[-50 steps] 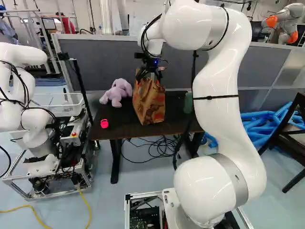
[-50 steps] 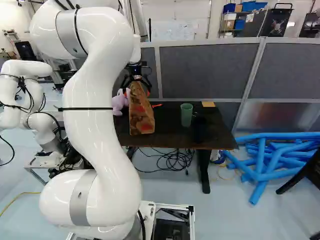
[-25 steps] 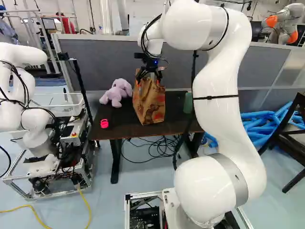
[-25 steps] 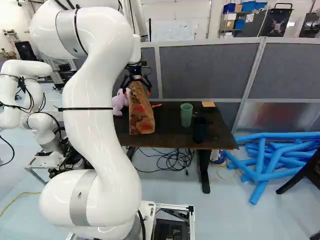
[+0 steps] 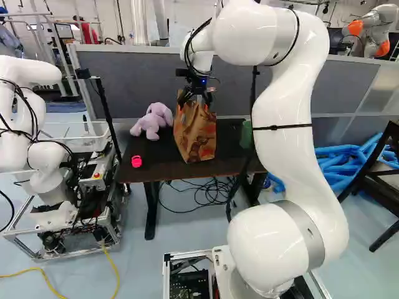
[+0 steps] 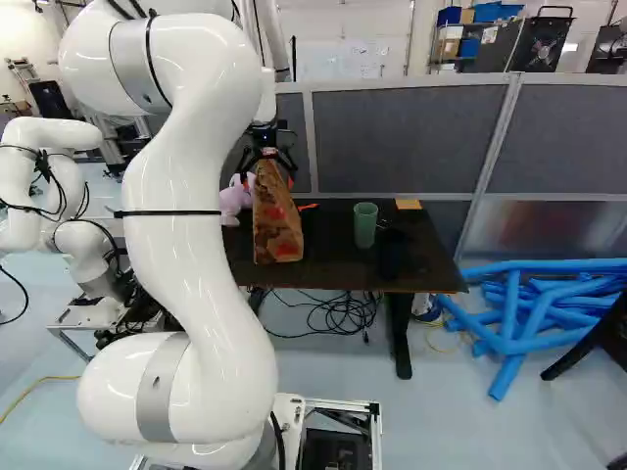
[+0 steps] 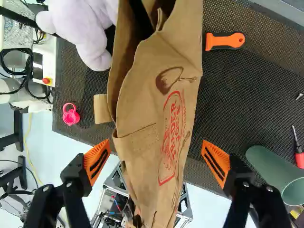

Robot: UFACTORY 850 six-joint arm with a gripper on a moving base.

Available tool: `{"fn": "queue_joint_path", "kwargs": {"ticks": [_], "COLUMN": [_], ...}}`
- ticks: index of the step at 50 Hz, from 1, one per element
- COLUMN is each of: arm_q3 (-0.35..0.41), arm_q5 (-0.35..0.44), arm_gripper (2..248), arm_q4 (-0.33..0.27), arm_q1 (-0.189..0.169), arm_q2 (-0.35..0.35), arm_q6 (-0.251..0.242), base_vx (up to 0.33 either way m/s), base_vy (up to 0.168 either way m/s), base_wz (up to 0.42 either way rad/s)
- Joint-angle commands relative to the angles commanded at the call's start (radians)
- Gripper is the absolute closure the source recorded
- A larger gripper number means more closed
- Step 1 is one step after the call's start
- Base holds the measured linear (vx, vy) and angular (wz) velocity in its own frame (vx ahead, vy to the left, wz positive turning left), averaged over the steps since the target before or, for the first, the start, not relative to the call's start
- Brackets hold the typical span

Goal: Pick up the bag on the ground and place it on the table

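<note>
The brown paper bag (image 5: 195,134) stands upright on the dark table (image 5: 149,168). Around its top is my gripper (image 5: 194,106), over the table. In the wrist view the bag (image 7: 161,95) runs between the two widely parted fingers of the gripper (image 7: 156,159), with a gap on each side, so they stand open. The bag's mouth gapes a little. The right base view shows the bag (image 6: 277,215) partly beside my arm, its base on the tabletop.
A purple plush toy (image 5: 153,121) sits beside the bag, near a pink cup (image 5: 136,161). The table also holds a green cup (image 6: 365,224), a dark cup (image 6: 393,253), an orange scraper (image 7: 225,41) and a screwdriver (image 7: 299,154). Another robot (image 5: 43,143) stands left; a grey partition (image 6: 402,137) rises behind.
</note>
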Motion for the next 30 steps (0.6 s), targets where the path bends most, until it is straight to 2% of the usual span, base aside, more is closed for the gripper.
{"fn": "queue_joint_path", "kwargs": {"ticks": [17, 30], "arm_q3": [0.0, 0.003], "arm_q5": [-0.002, -0.067], "arm_gripper": [3, 3], "arm_q4": [-0.001, -0.012], "arm_q1": [0.0, 0.0], "arm_q2": [0.001, 0.029], "arm_q6": [0.0, 0.0], "base_vx": [0.0, 0.0], "base_vy": [0.0, 0.0], "base_wz": [0.0, 0.0]}}
